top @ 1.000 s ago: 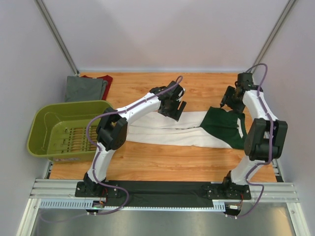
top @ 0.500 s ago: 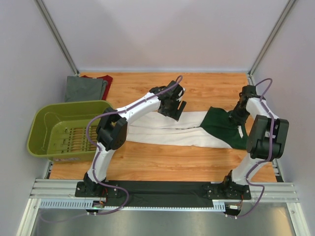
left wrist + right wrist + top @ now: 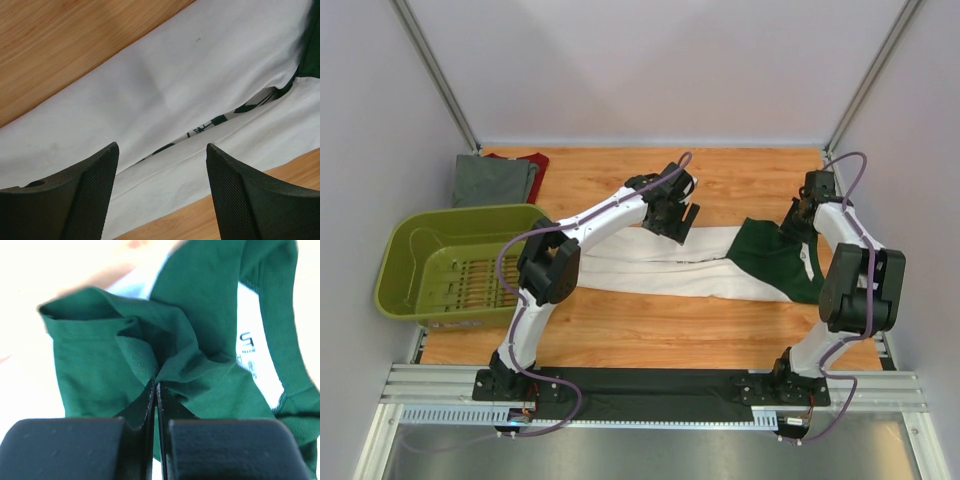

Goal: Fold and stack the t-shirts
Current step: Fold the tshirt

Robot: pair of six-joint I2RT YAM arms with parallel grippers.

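Observation:
The white t-shirt (image 3: 660, 270) with its dark green shoulder part (image 3: 770, 258) lies lengthwise across the table, folded into a long strip. My left gripper (image 3: 682, 222) hovers open over its far edge. In the left wrist view the white cloth (image 3: 150, 85) lies under the spread left gripper (image 3: 162, 146), with nothing between the fingers. My right gripper (image 3: 792, 222) is at the green end. In the right wrist view the right gripper (image 3: 155, 382) is shut, pinching a bunched fold of green cloth (image 3: 90, 355). The grey t-shirt (image 3: 492, 180) lies on the dark red one (image 3: 534, 160) at the far left corner.
An olive-green plastic basket (image 3: 410, 250) stands at the left, partly off the table's edge. The wooden tabletop (image 3: 620, 330) is bounded by white walls on three sides. Both arm bases sit on a dark rail (image 3: 650, 385) at the near edge.
The right gripper dropped onto the green shoulder part, shut on a fold of it, and drew slightly back. The left arm has not moved.

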